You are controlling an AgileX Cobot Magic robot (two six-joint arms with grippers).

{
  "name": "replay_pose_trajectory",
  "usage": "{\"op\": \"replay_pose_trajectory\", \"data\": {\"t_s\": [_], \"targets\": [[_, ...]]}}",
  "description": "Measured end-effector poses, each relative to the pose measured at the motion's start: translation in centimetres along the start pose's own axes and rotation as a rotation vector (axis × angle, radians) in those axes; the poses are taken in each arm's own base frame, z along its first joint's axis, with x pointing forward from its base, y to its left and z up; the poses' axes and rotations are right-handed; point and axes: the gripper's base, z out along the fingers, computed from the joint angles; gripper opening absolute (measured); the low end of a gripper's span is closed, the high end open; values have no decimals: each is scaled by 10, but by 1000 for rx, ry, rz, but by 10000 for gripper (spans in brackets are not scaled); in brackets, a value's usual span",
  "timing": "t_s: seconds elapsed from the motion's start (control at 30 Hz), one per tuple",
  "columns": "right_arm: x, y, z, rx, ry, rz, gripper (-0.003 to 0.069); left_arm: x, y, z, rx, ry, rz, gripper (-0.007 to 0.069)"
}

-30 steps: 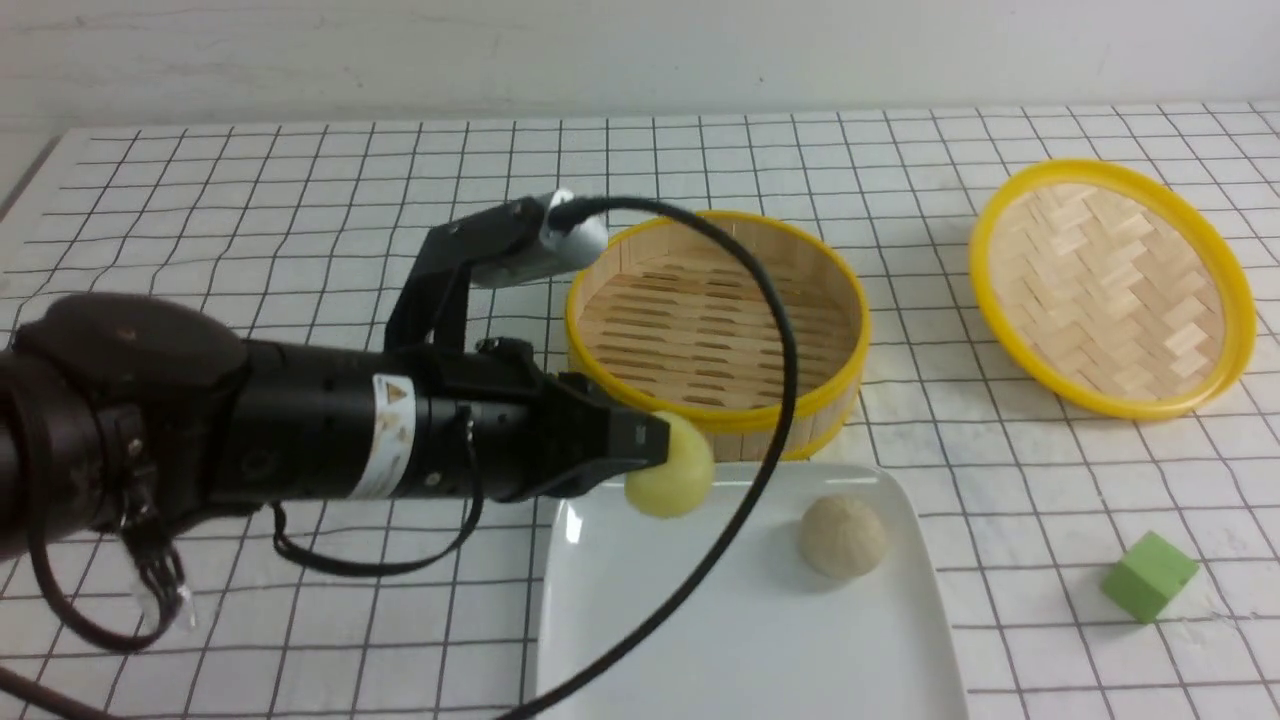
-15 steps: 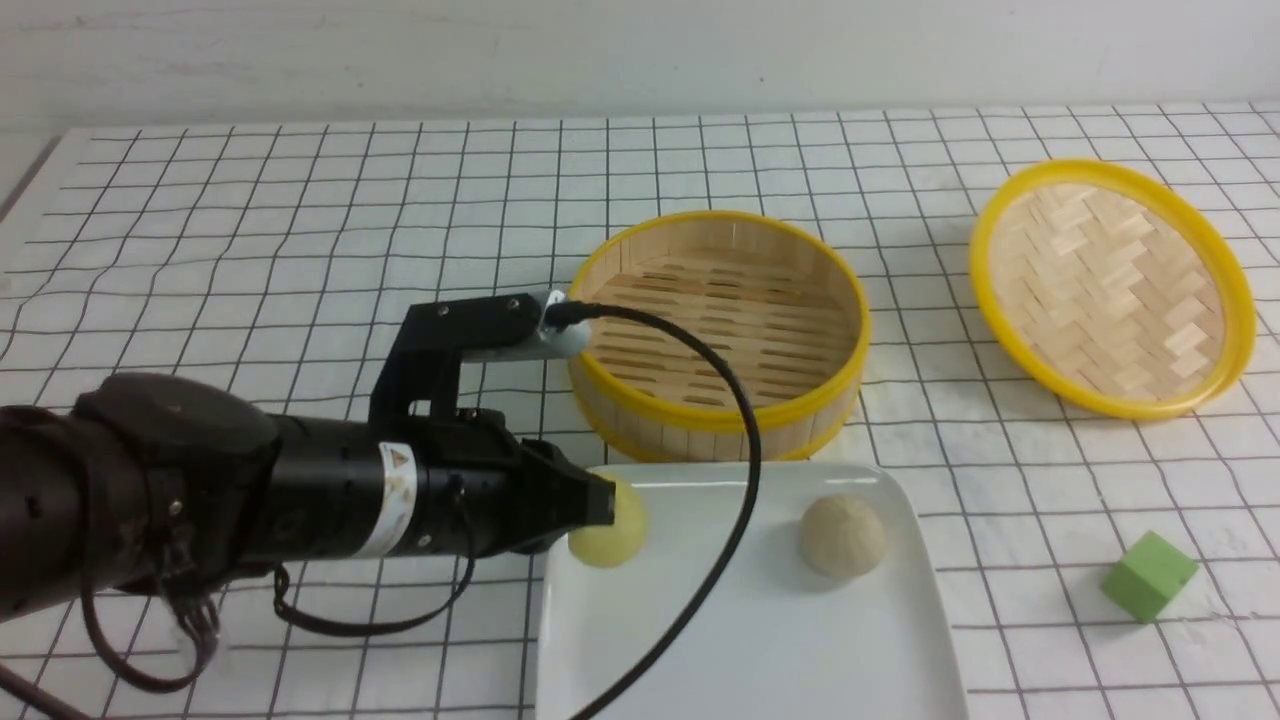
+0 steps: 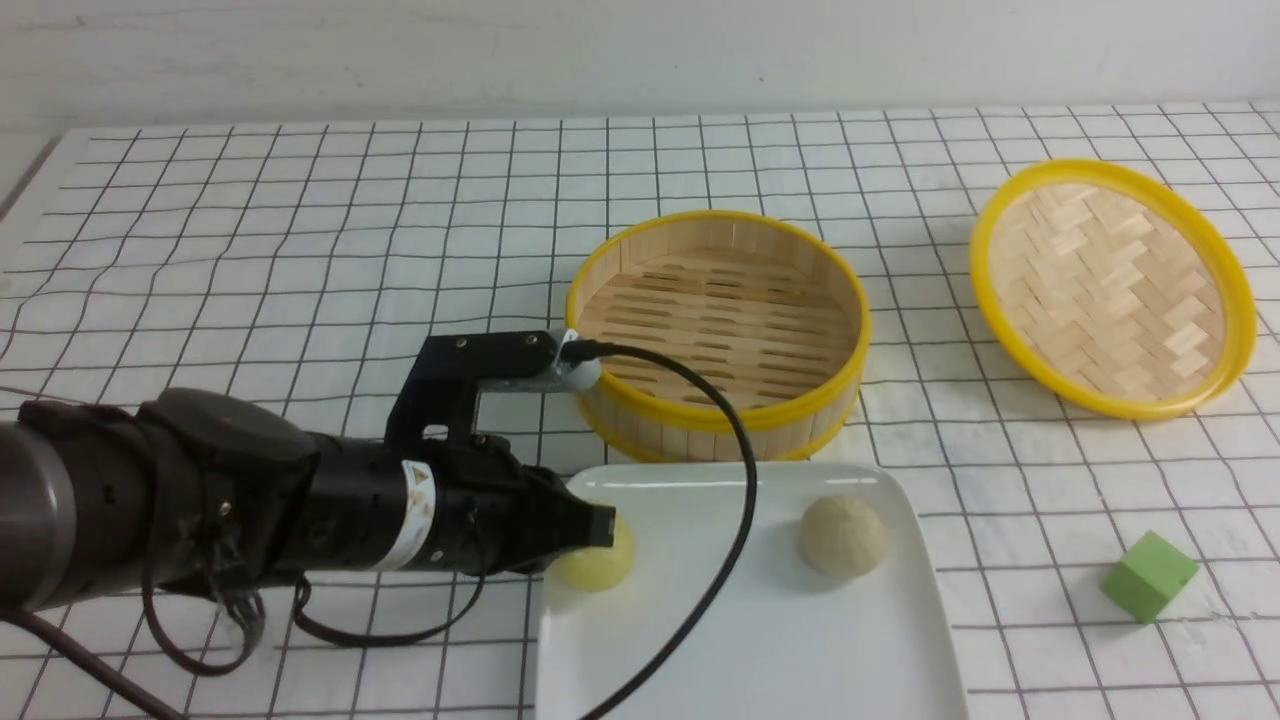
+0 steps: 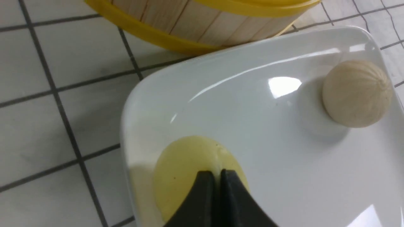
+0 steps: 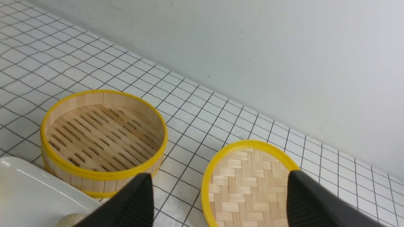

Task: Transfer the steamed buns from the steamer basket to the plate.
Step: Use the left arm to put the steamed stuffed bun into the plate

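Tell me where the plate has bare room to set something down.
The plate is bare across its near half, short of the yellow bun and beige bun. Crowded: far left corner, where the left hand pinches the yellow bun; a cable crosses mid-plate.

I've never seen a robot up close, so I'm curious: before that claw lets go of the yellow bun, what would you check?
1. Yellow bun on the plate, near its left rim: ok.
2. Yellow bun fully set down: cannot tell.
3. Left claw pinched shut on the yellow bun: ok.
4. Beige bun on the plate, apart from the yellow bun: ok.
5. Steamer basket emptied: ok.
6. Right claw open, holding nothing: ok.
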Motion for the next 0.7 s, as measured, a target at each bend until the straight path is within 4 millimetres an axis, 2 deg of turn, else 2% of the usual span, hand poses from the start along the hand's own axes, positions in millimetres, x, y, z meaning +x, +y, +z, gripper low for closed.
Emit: {"op": "replay_pose_trajectory", "data": {"t_s": [0.3, 0.7], "targets": [[0, 0, 0, 0, 0, 0, 547, -11, -4, -2, 10, -31, 17, 15], [0, 0, 0, -3, -1, 5, 547, -10, -2, 2, 11, -17, 20, 15]]}}
